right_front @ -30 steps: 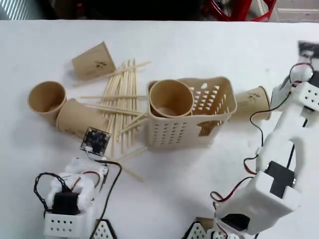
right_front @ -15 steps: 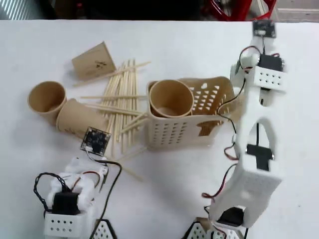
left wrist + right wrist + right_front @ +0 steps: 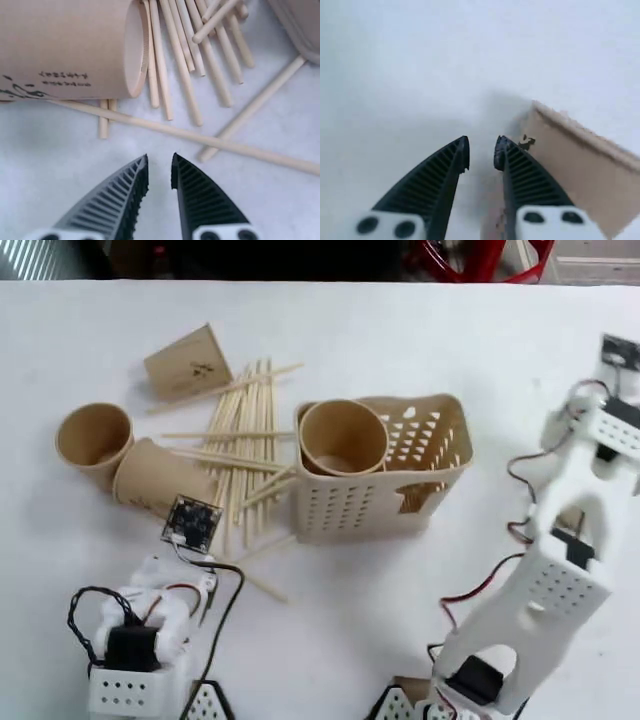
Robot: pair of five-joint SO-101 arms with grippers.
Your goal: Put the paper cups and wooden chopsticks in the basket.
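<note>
White worktop (image 3: pixel 400 330), only one paper cup (image 3: pixel 343 437) is in the basket (image 3: pixel 440 455) so far; three cups (image 3: pixel 93 440) and the chopsticks (image 3: pixel 245 430) are left of it. Fingers on left gripper (image 3: pixel 159 167) and right gripper (image 3: pixel 481 150) are slightly spread, empty.

Basket (image 3: pixel 430 455): left half of the opening taken by an upright cup (image 3: pixel 343 437), right half open from above. Chopstick pile (image 3: pixel 245 440) and tipped paper cups (image 3: pixel 165 480) crowd its left side. Right arm (image 3: pixel 545 590) stands to its right. Open table (image 3: pixel 400 330) on the far side.
</note>
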